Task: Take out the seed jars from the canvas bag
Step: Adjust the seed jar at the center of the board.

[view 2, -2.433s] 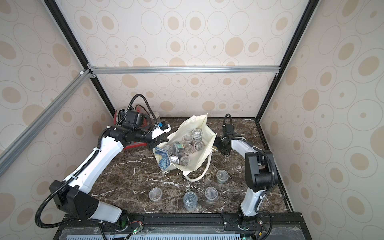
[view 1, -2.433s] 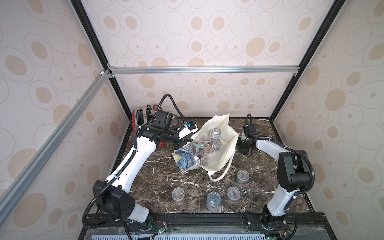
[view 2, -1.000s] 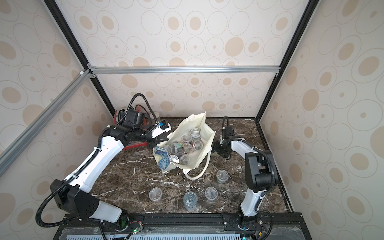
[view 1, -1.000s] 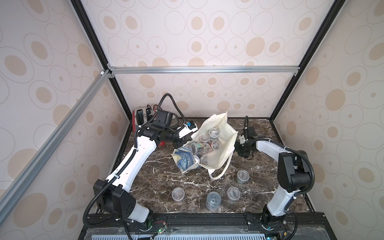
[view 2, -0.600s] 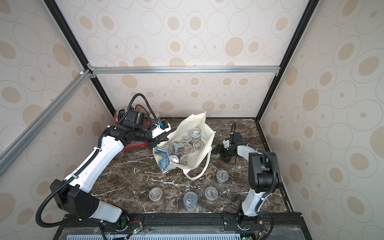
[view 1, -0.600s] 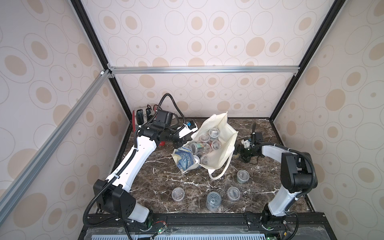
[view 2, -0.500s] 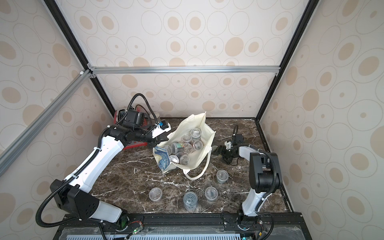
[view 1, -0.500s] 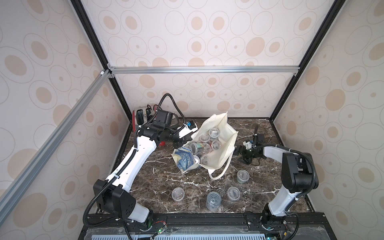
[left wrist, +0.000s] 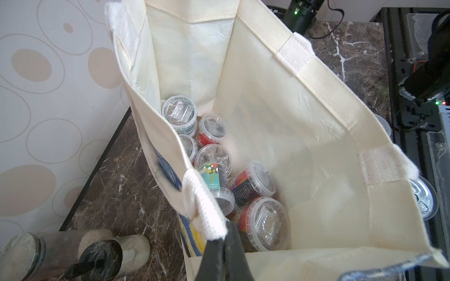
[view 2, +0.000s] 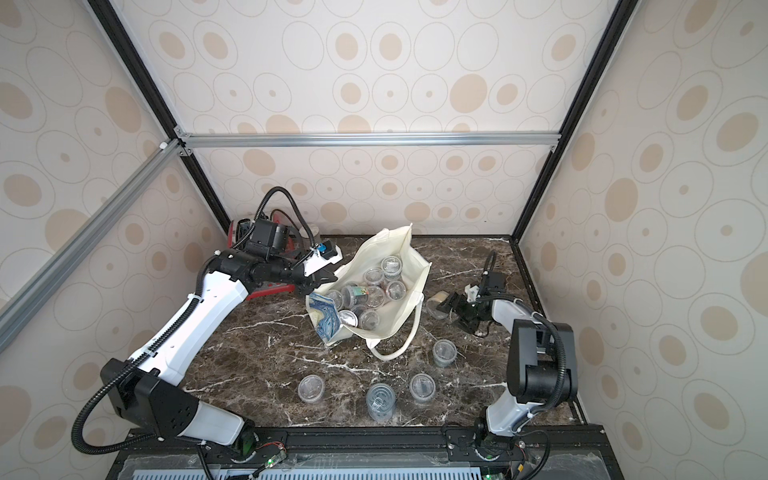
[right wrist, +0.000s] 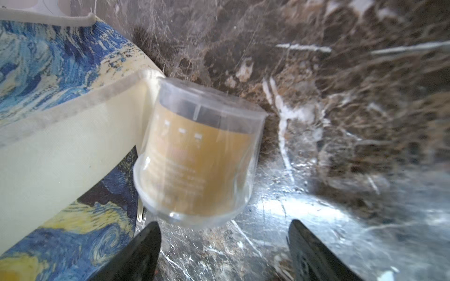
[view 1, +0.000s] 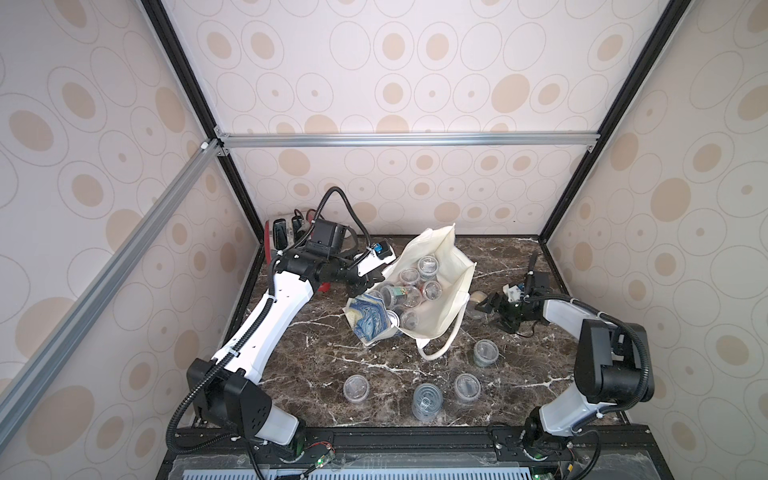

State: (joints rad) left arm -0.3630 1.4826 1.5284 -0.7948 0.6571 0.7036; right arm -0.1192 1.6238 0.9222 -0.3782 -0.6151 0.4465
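Right gripper backed off from the canvas bag's side toward 3 o'clock; wrist turned a little and gripper stayed low over the surface. Jaws were spread wide. A yellow-label seed jar, not seen outside the bag before, lay tilted on the surface at the bag's 3 o'clock, touching the fabric, just beyond the jaw tips & free of them.

Cream canvas bag: blue-yellow swirl print. Clear plastic jar: ochre label. Brown marble tabletop: white veins.
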